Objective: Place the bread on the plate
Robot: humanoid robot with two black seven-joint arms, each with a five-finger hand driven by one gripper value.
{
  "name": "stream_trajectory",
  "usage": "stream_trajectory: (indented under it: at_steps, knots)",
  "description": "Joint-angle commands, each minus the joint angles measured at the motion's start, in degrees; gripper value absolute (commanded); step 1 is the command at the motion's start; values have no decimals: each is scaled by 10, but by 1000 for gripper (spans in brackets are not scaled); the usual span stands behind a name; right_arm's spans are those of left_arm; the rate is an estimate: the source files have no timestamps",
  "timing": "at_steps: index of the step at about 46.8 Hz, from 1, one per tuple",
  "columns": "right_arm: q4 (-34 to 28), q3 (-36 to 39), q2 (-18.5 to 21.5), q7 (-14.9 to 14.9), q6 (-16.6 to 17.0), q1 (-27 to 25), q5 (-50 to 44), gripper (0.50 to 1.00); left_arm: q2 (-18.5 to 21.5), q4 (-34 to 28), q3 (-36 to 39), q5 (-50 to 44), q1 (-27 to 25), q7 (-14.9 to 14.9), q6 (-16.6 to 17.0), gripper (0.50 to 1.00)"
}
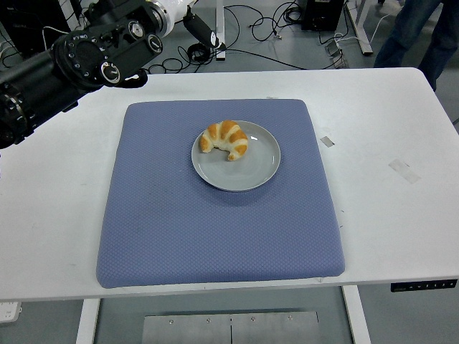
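The bread (224, 139), a curved, glossy golden croissant with pale stripes, lies on the upper left part of the round, smooth grey plate (251, 172), which sits on a square blue mat (215, 229) of dimpled fabric. The left hand (188, 18) hangs at the top edge, well apart from the plate, its black-tipped fingers (203, 31) loosely extended and holding nothing.

Grey floor (287, 54); perhaps tangled cables (269, 21)

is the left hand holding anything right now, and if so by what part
Nothing is held. The left hand is raised beyond the far edge of the table, empty, well apart from the croissant, which lies by itself on the grey plate.
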Motion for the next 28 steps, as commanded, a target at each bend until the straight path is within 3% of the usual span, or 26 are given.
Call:
stream_trajectory:
  at_steps: [1, 7, 14, 28]
  knots:
    - [0, 0, 0, 0, 0, 0, 0, 1000, 0, 19, -4, -30, 15, -19, 0, 974]
    - [0, 0, 0, 0, 0, 0, 0, 1000, 0, 57, -6, -80, 42, -27, 0, 974]
    - [0, 0, 0, 0, 0, 0, 0, 1000, 0, 77, -21, -138, 63, -72, 1, 974]
    - [0, 0, 0, 0, 0, 0, 0, 1000, 0, 95, -114, -196, 102, -75, 1, 972]
